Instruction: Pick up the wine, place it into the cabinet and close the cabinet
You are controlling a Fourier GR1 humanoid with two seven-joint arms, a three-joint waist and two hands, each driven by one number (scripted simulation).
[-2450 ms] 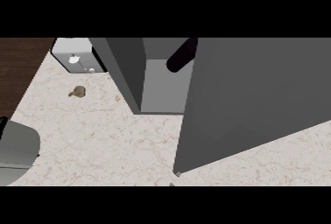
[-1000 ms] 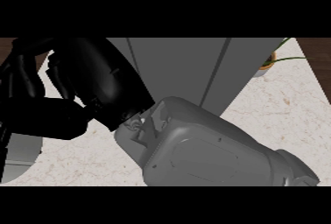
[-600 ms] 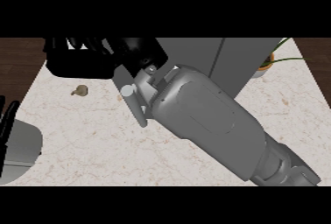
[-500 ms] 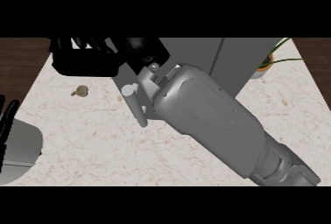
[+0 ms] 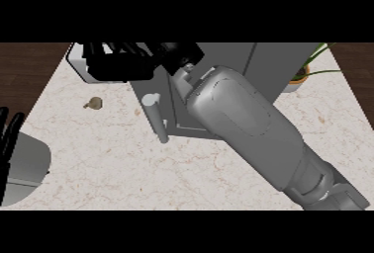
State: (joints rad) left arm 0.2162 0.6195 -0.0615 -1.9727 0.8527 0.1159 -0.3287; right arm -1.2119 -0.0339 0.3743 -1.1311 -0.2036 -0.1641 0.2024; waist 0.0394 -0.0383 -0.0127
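Note:
The grey cabinet [image 5: 219, 59] stands at the back of the counter. Its door [image 5: 150, 91] is swung almost flat against the front, with a pale bar handle [image 5: 155, 118] sticking out. My right forearm crosses the view from the lower right, and the black right hand [image 5: 120, 66] lies at the door's upper left edge with fingers stretched out, holding nothing. No wine bottle shows; the nearly shut door hides the cabinet's inside. My left hand [image 5: 9, 129] rests open at the left edge, fingers up.
A white appliance [image 5: 79, 66] sits at the back left, partly behind my right hand. A small brown object [image 5: 93, 103] lies on the marble counter [image 5: 110, 163]. A potted plant [image 5: 303, 74] stands at the back right. Dark floor borders the counter's left.
The door, wide open 2.5 s ago, has swung nearly shut. My right arm came in across the view and its hand moved up to the door's upper left.

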